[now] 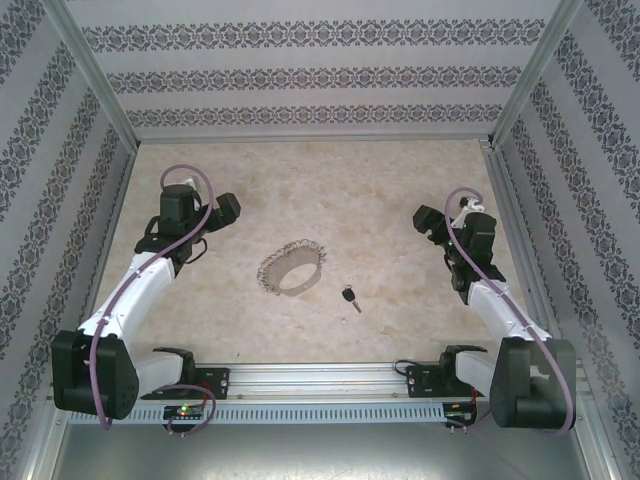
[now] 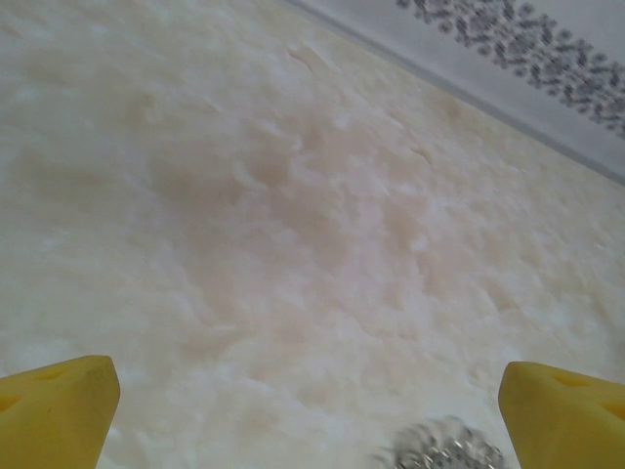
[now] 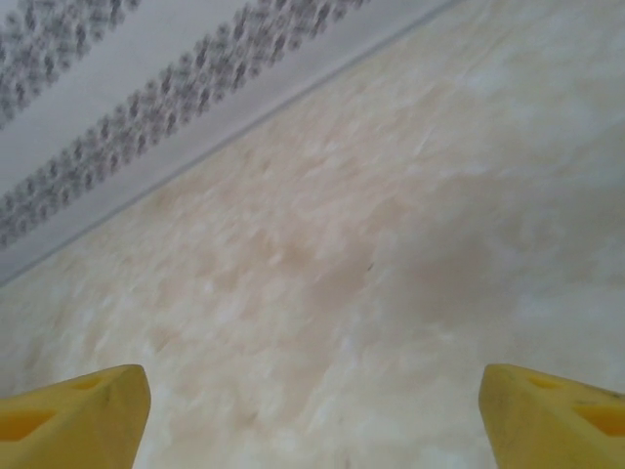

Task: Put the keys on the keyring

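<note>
We see the large thin silvery metal hoop with a spiky fringe (image 1: 292, 268) lying near the middle of the beige marbled table (image 1: 350, 180). The small black-headed key with a short silver blade (image 1: 349, 296) lies just beside it on the right, not touching. The left gripper (image 2: 312, 420) hovers left of the hoop, its yellow fingers wide and empty; the right gripper (image 3: 312, 415) hangs well right of the key, also wide, holding nothing

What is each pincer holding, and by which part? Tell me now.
Nothing is held. The left pincer and right pincer both stand open and empty. The small black-headed key lies untouched beside the large spiky silver metal hoop.
</note>
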